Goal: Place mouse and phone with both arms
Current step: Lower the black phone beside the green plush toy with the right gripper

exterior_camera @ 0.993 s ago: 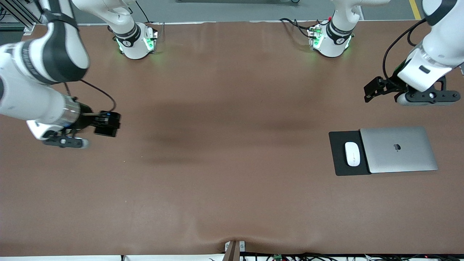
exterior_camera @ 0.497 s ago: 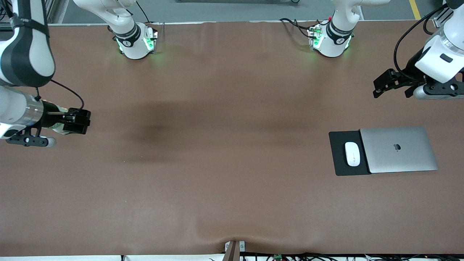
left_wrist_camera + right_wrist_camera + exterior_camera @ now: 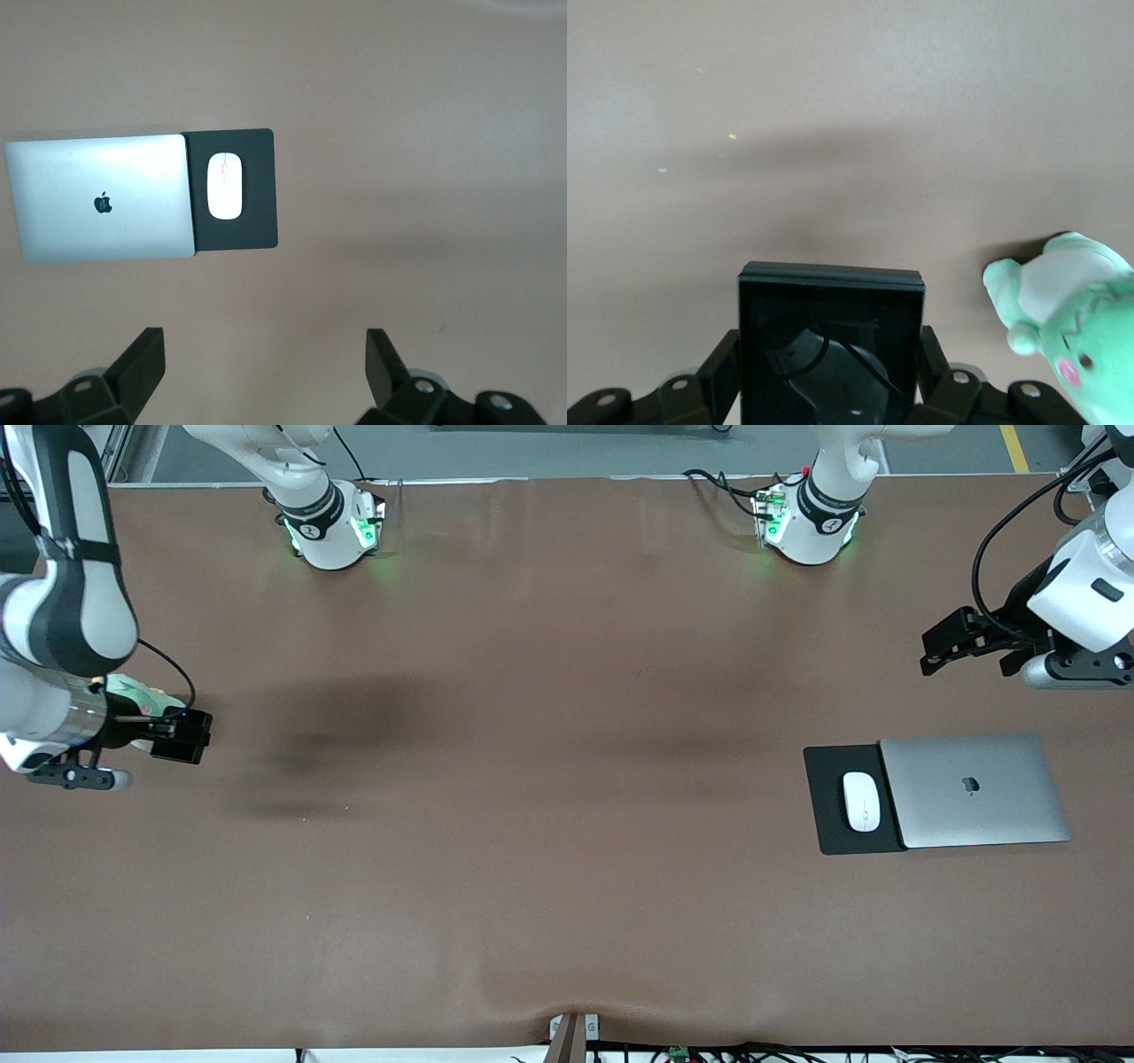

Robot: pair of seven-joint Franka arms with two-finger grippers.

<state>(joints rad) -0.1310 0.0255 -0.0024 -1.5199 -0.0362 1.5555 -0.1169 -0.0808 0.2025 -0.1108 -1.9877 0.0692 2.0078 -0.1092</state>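
While my right tool [image 3: 182, 735] has its fingers clamped on the phone [image 3: 831, 341], I read the grip as a carry hold: the black slab sits flat between the fingers, face out, over the right arm's end of the worktop [image 3: 532, 886]. Just beside that tool sits a green plush toy [image 3: 1063, 332], close enough that I would mind it on the way down. My left tool [image 3: 952, 642] hangs spread wide and empty over the left arm's end, above bare worktop and clear of the laptop [image 3: 974, 790]. That openness fits a job already finished there, I judge, since the mouse [image 3: 861, 801] lies on the black mouse pad [image 3: 828, 824], which is tucked partly under the laptop's edge (a sensible spot for a hand working the machine). So the phone looks like the half still outstanding. As for writing, I can read none; the only mark is the apple logo on the laptop's silver lid.
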